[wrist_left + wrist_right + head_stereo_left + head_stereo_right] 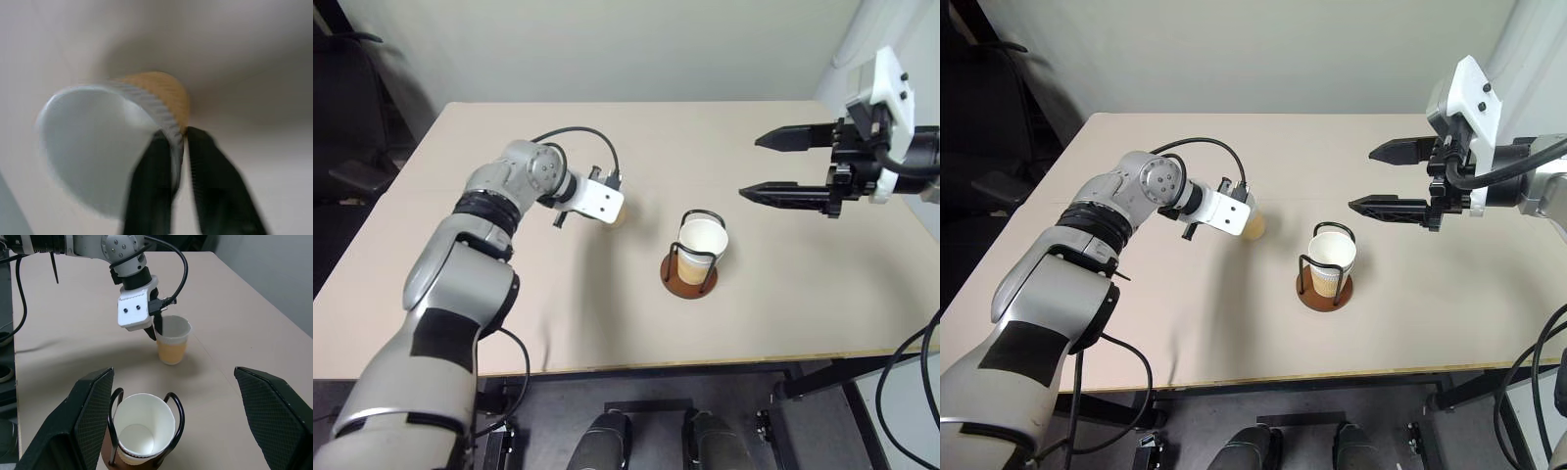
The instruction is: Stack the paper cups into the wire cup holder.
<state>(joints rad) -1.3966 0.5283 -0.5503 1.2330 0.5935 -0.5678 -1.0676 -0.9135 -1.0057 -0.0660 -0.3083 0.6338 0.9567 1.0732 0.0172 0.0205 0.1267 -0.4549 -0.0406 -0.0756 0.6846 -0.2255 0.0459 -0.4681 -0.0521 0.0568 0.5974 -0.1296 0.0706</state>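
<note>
Pinching a cup [172, 340] rim, left gripper [155, 330] — mostly hidden; right gripper [773, 166] wide.

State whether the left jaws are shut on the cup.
Shut: the left gripper pinches the paper cup rim, one finger inside, one outside.

Head eyes look down; wrist views share the cup [172, 340]

Beige table [783, 313]: wire cup holder [690, 276] stands centre-right, stacked paper cups [703, 247] inside; single paper cup [172, 340] stands nearby
</note>
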